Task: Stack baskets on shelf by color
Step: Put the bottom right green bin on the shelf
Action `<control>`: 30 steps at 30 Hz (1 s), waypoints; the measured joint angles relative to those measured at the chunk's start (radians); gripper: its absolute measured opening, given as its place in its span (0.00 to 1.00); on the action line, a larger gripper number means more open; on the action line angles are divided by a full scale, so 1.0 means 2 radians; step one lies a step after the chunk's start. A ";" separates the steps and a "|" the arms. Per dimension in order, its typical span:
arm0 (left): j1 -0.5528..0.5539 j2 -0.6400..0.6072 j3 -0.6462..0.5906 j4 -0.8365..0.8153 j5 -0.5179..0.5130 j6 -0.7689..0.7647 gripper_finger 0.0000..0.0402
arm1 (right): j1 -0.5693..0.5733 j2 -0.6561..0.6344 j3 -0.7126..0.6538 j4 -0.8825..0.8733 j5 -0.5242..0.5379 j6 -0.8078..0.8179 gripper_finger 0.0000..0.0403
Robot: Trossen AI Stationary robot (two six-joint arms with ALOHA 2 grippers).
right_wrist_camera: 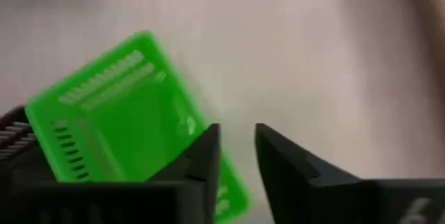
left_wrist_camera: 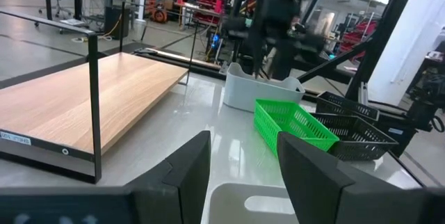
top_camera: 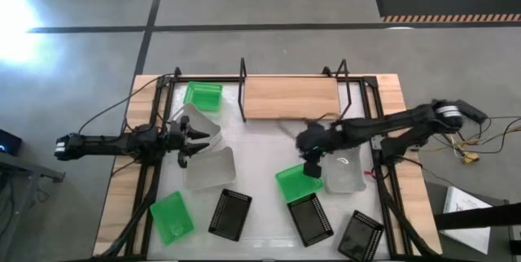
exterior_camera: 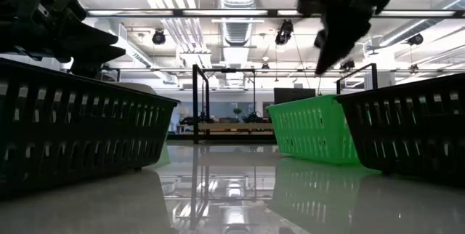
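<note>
The wooden shelf (top_camera: 290, 98) stands at the table's far side. A green basket (top_camera: 203, 95) sits next to its left end. My left gripper (top_camera: 198, 138) is open and hovers over two white baskets (top_camera: 210, 167); a white rim (left_wrist_camera: 259, 206) shows between and below its fingers. My right gripper (top_camera: 312, 167) points down, its fingers a narrow gap apart, above the far edge of a second green basket (right_wrist_camera: 118, 123), clear of it in the low view (exterior_camera: 324, 63). A third green basket (top_camera: 172, 216) lies near left.
Three black mesh baskets (top_camera: 229, 213), (top_camera: 310, 218), (top_camera: 361, 234) lie along the near edge. Another white basket (top_camera: 343, 172) sits right of the middle green one. The shelf's black posts (left_wrist_camera: 91, 106) rise around the plank. Bare white tabletop lies between shelf and baskets.
</note>
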 joint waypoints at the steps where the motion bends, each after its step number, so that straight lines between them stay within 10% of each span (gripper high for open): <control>1: 0.000 0.000 0.000 0.000 0.000 0.000 0.38 | 0.006 0.020 0.023 -0.013 -0.010 0.006 0.27; 12: 0.000 0.000 0.000 0.000 0.000 0.000 0.38 | 0.093 0.193 0.213 -0.058 -0.034 0.139 0.55; 30: 0.000 0.000 0.000 0.000 0.000 0.000 0.38 | 0.129 0.336 0.292 -0.156 0.054 0.179 0.37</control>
